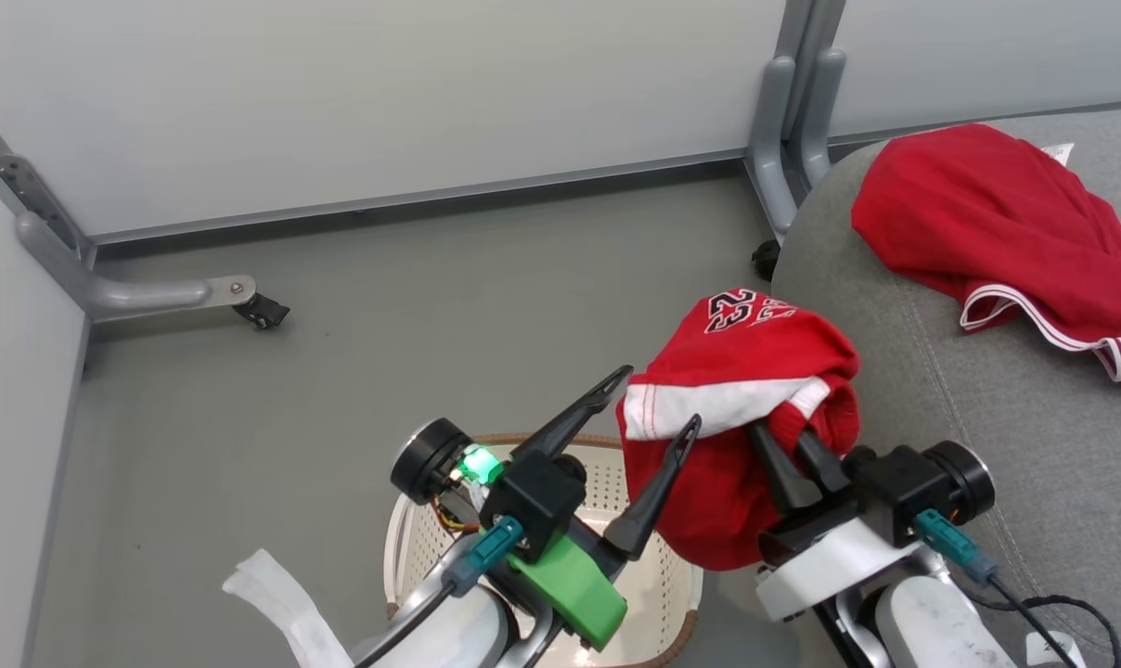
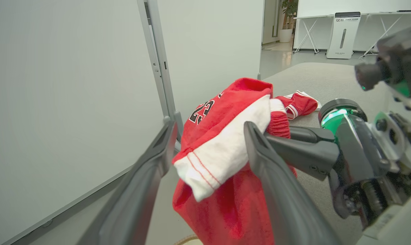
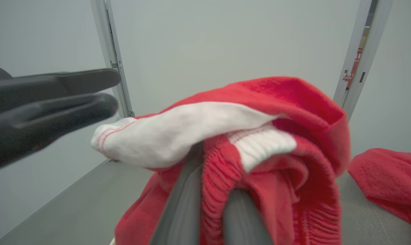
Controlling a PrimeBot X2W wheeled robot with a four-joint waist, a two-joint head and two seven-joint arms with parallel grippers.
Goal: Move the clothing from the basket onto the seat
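A red garment with the number 23 point(image 1: 755, 362) hangs above the right side of the cream basket point(image 1: 403, 538), close to the edge of the grey seat point(image 1: 987, 399). My right gripper point(image 1: 791, 447) is shut on its ribbed waistband, and the fingertips are buried in cloth point(image 3: 212, 177). My left gripper point(image 1: 653, 404) stands open beside the garment's white band point(image 2: 219, 149), which shows between its spread fingers point(image 2: 260, 153) without being pinched. A second red garment point(image 1: 997, 223) with white striped trim lies spread on the seat.
Pale partition walls enclose the grey floor, with grey metal feet and casters at the left point(image 1: 262, 313) and beside the seat point(image 1: 783, 139). A white strip point(image 1: 282, 603) hangs by my left arm.
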